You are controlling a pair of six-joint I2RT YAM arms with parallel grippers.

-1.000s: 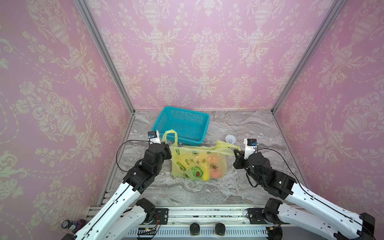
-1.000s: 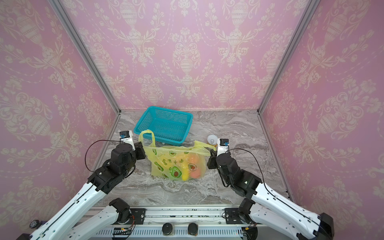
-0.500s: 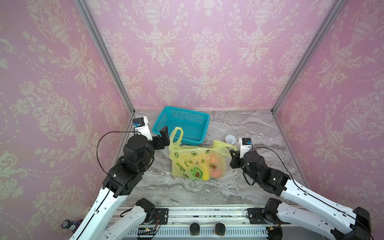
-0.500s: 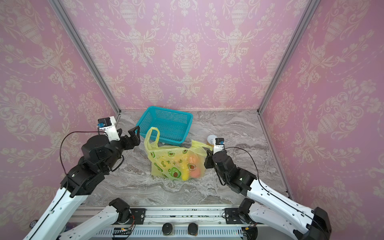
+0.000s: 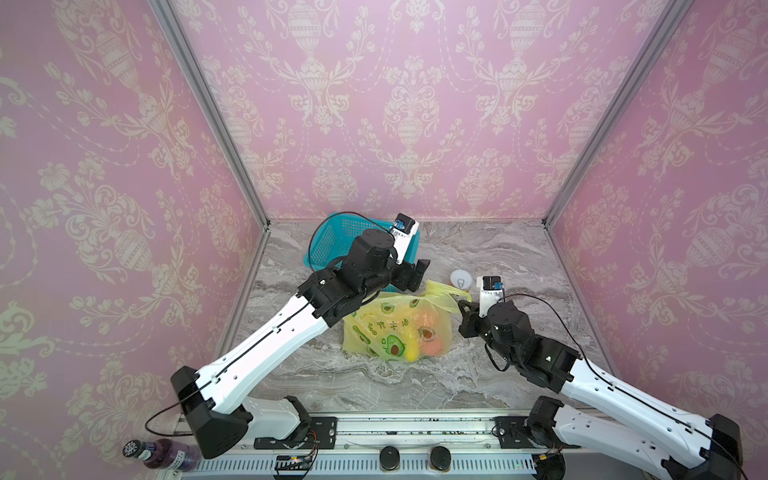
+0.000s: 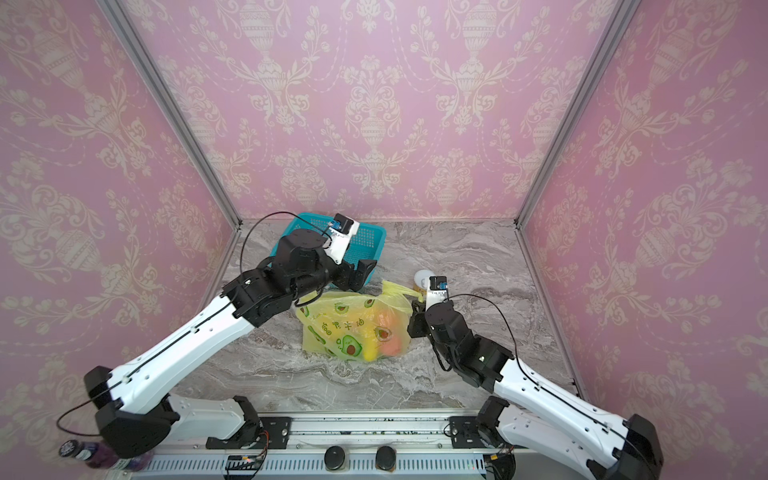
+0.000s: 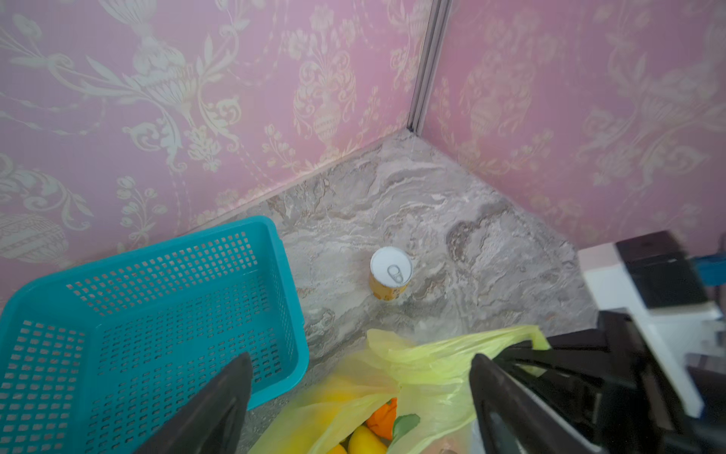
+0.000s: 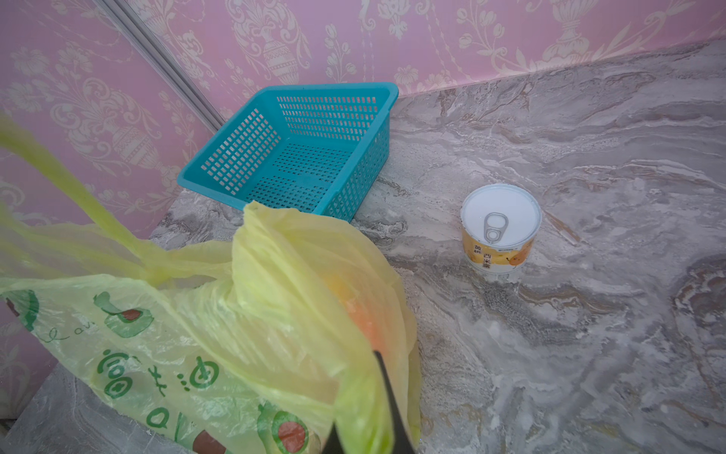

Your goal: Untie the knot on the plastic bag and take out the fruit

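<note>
Pink damask wallpaper closes in three sides of a grey marbled worktop (image 5: 374, 386).

Much is hidden. In both top views the left arm lies across the teal basket (image 5: 328, 243), covering most of it, and across the far-left corner of the plastic bag (image 5: 395, 328). The fruit (image 5: 432, 345) shows there only as orange and yellow blurs through the film, so no count is possible. In the right wrist view the handle straps (image 8: 153, 269) pull together into a twisted bunch, and I cannot tell whether it is tied.

The bag lies on the worktop at mid-table, in front of the basket. Its mouth gapes in the left wrist view, where an orange piece (image 7: 383, 416) and a yellow piece sit inside, cut off by the frame edge. The basket's perforated floor and walls show in both wrist views.

The left tool (image 7: 359, 359) hovers over the bag's mouth with its jaws spread wide, gripping nothing. The right tool (image 5: 463, 309) is pinched tight on the bag's yellow film at the right-hand end.

A small can (image 8: 499, 228) stands upright with its ring-pull lid up. It is near that end of the bag but apart from it, and in a top view it is half behind the right wrist camera (image 6: 436, 286). A dark bottle (image 5: 158, 455) lies beside the left arm's base, off the worktop.
</note>
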